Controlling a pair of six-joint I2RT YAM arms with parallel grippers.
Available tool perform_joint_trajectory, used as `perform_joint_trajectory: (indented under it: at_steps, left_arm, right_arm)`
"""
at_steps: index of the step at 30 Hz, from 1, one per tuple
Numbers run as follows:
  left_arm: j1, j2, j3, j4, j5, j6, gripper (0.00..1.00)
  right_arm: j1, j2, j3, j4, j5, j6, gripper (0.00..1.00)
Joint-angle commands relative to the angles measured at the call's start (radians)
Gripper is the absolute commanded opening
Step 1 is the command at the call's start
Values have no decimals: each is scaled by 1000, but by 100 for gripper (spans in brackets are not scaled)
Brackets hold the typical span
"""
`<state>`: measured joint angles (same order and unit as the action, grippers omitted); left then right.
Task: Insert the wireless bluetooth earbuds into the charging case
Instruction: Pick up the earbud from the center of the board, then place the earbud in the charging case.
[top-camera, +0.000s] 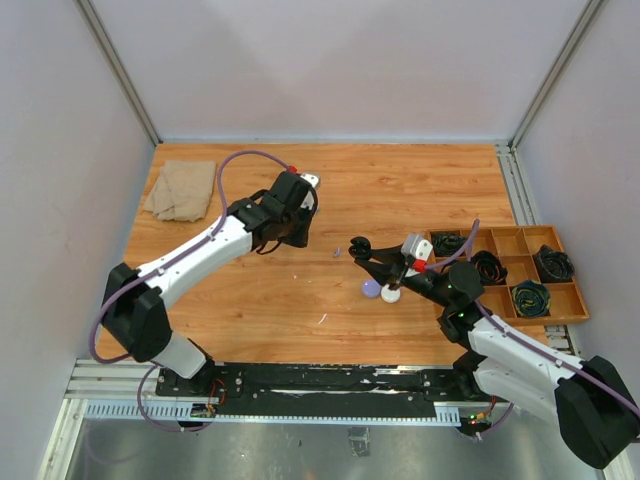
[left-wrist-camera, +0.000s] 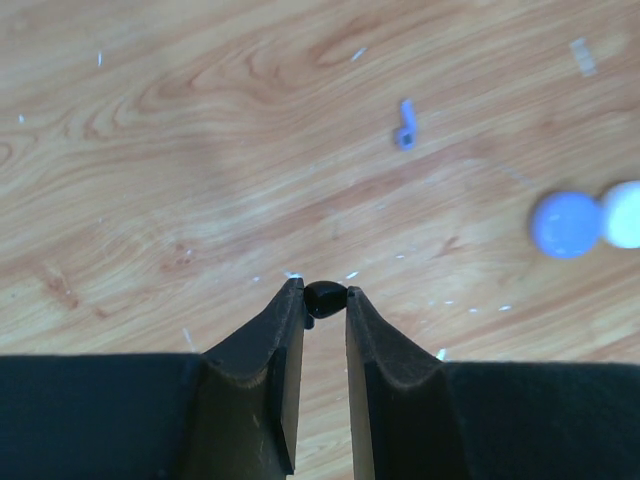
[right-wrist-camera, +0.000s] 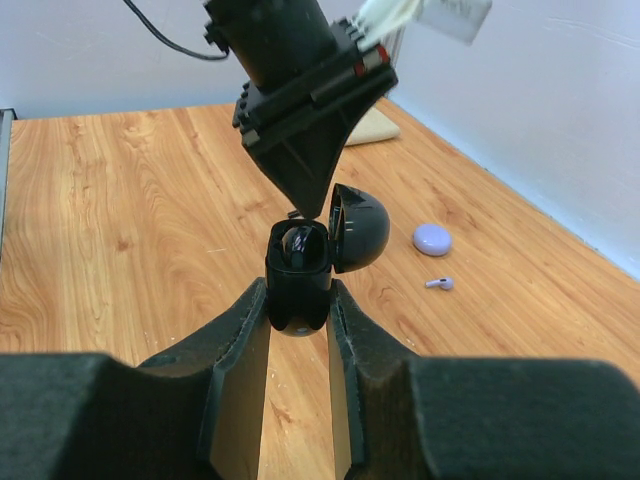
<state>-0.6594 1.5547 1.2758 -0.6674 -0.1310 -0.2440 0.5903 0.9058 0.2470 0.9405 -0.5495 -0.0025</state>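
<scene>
1. Two pincers are both pressed onto something, each above the wooden desk (top-camera: 280, 312).
2. My left pincer (left-wrist-camera: 322, 292) is pinched on a tiny black earbud (left-wrist-camera: 323, 298). The earbud is held right at the fingertips and lifted clear of the desk.
3. My right pincer (right-wrist-camera: 298, 295) clamps the black charging case (right-wrist-camera: 298, 272) by its lower half and holds it upright in the air. The lid (right-wrist-camera: 358, 228) is swung open to one side.
4. Something dark and glossy sits in the open well of the case. I cannot tell whether it is an earbud.
5. From the right wrist, the left pincer hangs just behind and above the open case. From overhead, the two are near but apart.
6. One pale purple earbud (top-camera: 336, 253) lies loose on the desk between the pincers.
7. Close to my right arm, a purple round case (top-camera: 371, 288) and a white round case (top-camera: 390, 294) rest on the desk, touching or nearly so.
8. Far left on the desk lies a folded beige cloth (top-camera: 182, 190).
9. At the right edge, a wooden tray (top-camera: 540, 320) holds coiled cables (top-camera: 530, 297) in several of its compartments.
</scene>
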Motion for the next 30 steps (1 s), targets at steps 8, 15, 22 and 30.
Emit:
perform_joint_trajectory:
  at_steps: [8,15,22,30]
  left_arm:
    - [-93,-233,-84,295,22,-29,24]
    - [-124,-365,-183,497,92,-40,23]
    - [-153,-459,-286,678,155,-57,24]
    - [-180,-502,-376,854,252,-88,24]
  right_arm:
    - [12,-19,47,12,6,-18,6]
    - [13,4,52,58,4,9,6]
    - [13,29,63,107,0,43,6]
    - [13,39,69,134,6,78,5]
